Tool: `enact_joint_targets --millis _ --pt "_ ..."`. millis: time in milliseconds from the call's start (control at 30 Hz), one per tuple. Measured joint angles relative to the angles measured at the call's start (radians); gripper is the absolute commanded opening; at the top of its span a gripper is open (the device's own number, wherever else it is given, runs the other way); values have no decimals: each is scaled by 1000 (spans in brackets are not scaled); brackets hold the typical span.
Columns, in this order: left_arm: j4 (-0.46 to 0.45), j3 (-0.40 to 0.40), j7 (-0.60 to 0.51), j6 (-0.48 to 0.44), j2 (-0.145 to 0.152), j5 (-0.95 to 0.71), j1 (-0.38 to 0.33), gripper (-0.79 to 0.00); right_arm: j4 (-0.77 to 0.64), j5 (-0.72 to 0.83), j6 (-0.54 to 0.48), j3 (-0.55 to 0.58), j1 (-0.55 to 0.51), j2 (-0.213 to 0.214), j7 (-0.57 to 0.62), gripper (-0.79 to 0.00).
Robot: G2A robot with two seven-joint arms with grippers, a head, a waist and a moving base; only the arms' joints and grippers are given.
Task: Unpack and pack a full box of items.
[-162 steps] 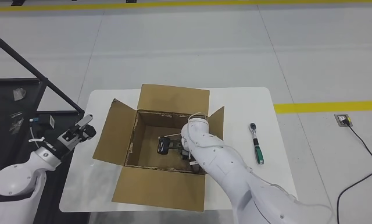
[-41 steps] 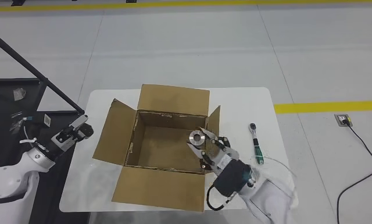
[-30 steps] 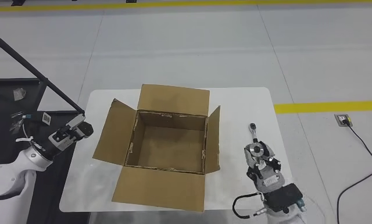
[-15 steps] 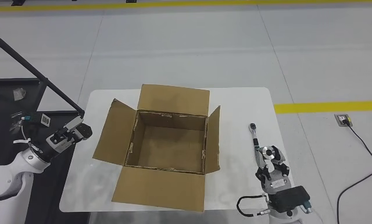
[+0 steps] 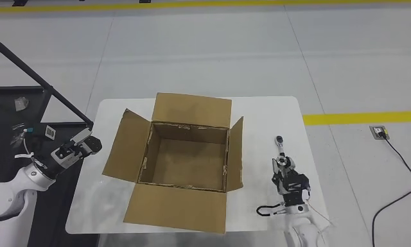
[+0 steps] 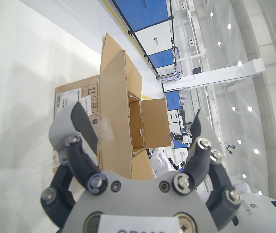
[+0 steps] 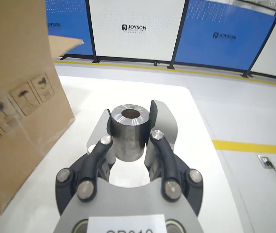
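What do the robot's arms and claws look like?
The left arm and right arm are smooth white. The left gripper and right gripper match: silver-grey plate, black links with shiny screws, grey fingers with dark pads, a white label. A black cable loops beside the right one.

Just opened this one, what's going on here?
The right gripper is shut on a hollow metal cylinder, holding it over the white table to the right of the open cardboard box. The box's floor looks bare from above, so unpacking seems nearly done. A ratchet wrench lies on the table just beyond that gripper. The left gripper is open and empty at the table's left edge, pointed toward the box.
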Motion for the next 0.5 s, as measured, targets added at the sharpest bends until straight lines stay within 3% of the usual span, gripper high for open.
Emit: enact_joint_targets --millis 200,500 --pt "0 0 0 0 0 0 0 0 162 -10 -30 -9 62 3 -31 -785" --pt "0 0 0 0 0 0 0 0 258 -55 -86 -35 108 10 -46 -785"
